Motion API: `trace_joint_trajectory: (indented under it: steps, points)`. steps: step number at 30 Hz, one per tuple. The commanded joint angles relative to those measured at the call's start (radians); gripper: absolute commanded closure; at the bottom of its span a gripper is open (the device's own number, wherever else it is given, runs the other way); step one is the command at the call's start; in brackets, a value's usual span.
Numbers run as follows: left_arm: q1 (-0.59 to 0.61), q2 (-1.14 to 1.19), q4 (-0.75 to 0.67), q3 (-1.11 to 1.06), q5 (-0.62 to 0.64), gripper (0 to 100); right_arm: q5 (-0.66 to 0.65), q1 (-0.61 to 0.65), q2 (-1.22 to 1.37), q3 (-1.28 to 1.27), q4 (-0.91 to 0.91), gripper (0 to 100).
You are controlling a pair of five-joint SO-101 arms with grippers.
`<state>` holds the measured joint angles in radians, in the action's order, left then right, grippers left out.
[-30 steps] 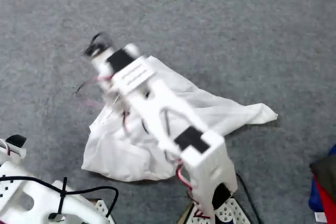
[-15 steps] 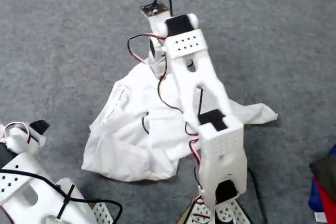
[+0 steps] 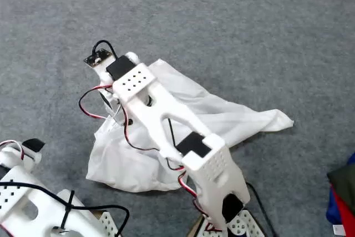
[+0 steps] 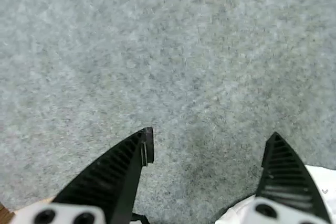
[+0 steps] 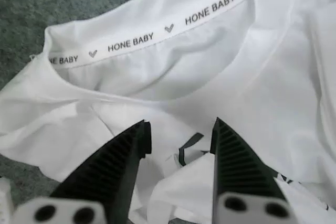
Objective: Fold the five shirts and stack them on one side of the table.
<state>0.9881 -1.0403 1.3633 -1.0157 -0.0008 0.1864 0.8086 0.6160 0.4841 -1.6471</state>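
Evidently a grasp is being prepared: the right fingers [image 5: 113, 163] are held partly open, empty, above the neckline [image 5: 157, 38] of the crumpled white shirt [image 3: 238, 117] lying centrally; the left fingers [image 4: 115, 166] are spread wide over bare surface [image 4: 157, 51], holding nothing.

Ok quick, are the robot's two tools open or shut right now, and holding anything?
Left tool: open, empty, over the grey table.
Right tool: open, empty, over the white shirt.

Grey felt table [image 3: 277, 37] bears a crumpled white shirt [image 3: 238, 117].
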Motion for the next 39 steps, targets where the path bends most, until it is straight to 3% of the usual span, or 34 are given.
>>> trace_joint_trajectory:
  steps: [1,9,14,21,32,39]
  points:
    - [0.011,-0.012,-0.003,0.003,0.000,67,0.009,0.013,0.065,0.027,0.046,80.9]
    - [0.012,-0.012,-0.002,0.002,-0.011,67,0.009,-0.062,0.321,0.280,-0.084,81.9]
    - [0.012,-0.012,0.003,-0.002,-0.075,67,0.009,-0.170,0.394,0.467,-0.137,99.8]
    - [0.014,-0.012,0.003,0.005,-0.075,67,0.072,-0.390,0.407,0.593,-0.135,99.4]
    - [0.014,-0.012,0.003,0.000,-0.075,67,0.064,-0.823,0.409,0.624,-0.133,99.3]
    - [0.015,-0.012,0.005,0.009,-0.077,67,0.026,-1.020,0.409,0.622,-0.135,98.9]
